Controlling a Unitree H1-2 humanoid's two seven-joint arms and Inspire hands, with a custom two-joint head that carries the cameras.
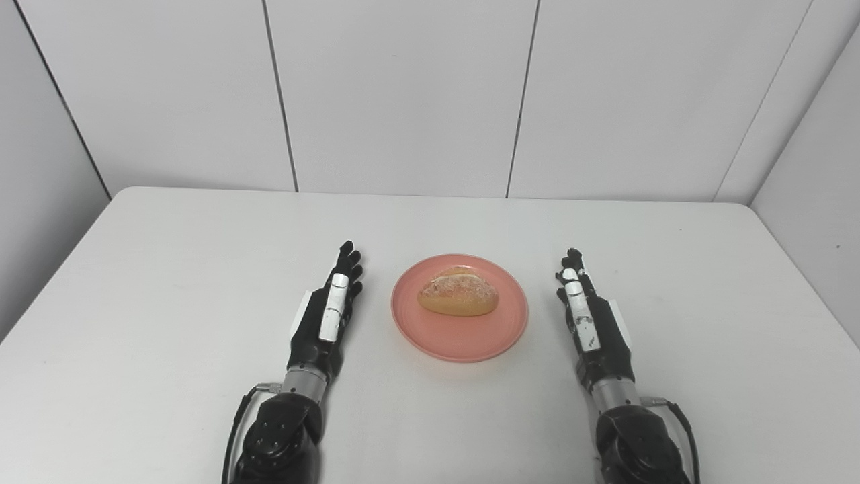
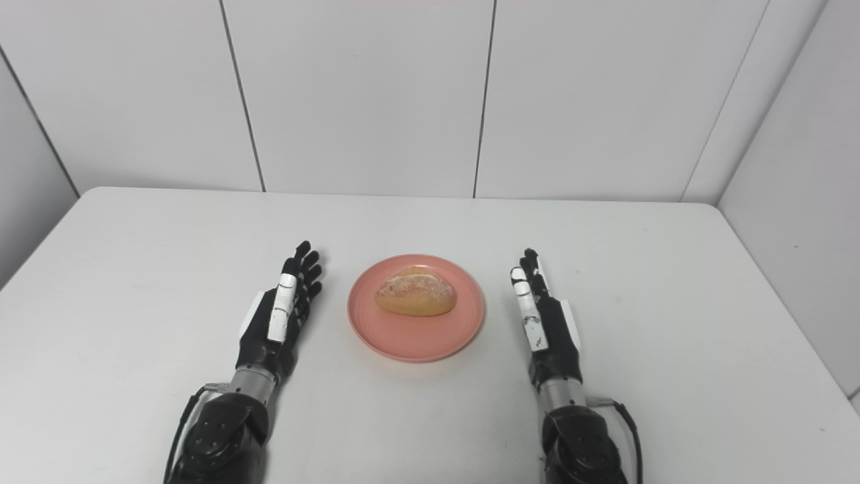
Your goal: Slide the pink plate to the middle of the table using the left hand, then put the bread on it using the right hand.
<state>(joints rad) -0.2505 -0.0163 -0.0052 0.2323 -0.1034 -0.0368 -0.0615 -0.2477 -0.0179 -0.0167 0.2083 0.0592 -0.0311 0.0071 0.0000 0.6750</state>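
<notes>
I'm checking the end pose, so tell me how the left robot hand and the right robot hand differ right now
The left robot hand lies left of the pink plate; the right robot hand lies to its right. The left hand's fingers lean toward the plate going away from the robot, as do the right's, in mirror image. Both are open, hold nothing, and stand clear of the plate, where the bread sits.

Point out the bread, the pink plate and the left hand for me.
bread (image 1: 458, 292), left eye view, middle of its crust.
pink plate (image 1: 463, 339), left eye view, bare near rim.
left hand (image 2: 277, 316), right eye view, back of the hand.
</notes>
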